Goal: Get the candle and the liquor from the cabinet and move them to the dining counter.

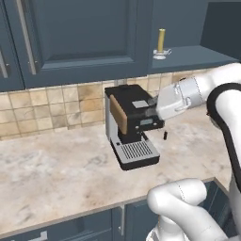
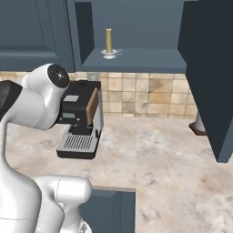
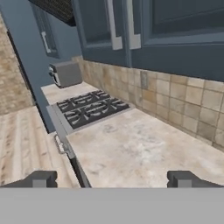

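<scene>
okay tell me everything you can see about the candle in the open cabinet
The candle is a slim yellow stick, unlit as far as the pictures show, standing upright in a small silvery saucer-like holder with a loop handle at one side. It sits alone near the front edge of the bottom shelf of the open dark blue cabinet, above the tiled backsplash and the coffee machine. Nothing but its holder touches it.

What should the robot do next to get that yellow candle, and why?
Probably swing the hand up toward the candle. It stands on the shelf of the open cabinet, while the gripper, jaws open and empty, points along the counter toward the stove.
</scene>
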### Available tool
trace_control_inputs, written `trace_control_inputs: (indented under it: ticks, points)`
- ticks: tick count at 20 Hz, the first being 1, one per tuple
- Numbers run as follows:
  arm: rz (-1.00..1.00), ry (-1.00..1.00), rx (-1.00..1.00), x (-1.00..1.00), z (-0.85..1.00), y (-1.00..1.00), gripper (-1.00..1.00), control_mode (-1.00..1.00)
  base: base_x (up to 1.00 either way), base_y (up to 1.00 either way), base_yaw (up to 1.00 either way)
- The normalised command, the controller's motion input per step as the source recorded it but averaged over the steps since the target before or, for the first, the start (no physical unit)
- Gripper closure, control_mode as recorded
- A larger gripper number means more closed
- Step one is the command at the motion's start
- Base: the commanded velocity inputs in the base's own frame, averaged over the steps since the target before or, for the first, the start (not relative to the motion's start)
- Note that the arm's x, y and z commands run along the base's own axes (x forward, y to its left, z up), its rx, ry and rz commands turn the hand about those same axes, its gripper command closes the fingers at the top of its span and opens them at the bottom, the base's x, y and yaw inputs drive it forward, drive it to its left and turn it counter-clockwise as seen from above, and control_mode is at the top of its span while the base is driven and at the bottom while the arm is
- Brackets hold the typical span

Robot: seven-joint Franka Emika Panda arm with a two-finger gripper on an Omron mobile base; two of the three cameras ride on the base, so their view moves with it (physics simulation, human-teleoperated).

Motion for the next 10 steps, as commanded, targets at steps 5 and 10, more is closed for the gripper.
trace_control_inputs:
  ticks: [5, 10]
  points:
    - [-0.13, -0.08, 0.0, 0.11, 0.2, -0.57, -1.0, -1.0, 0.0, 0.0, 0.0]
    - [-0.2, -0.08, 0.0, 0.12, 0.09, -0.49, -1.0, -1.0, 0.0, 0.0, 0.0]
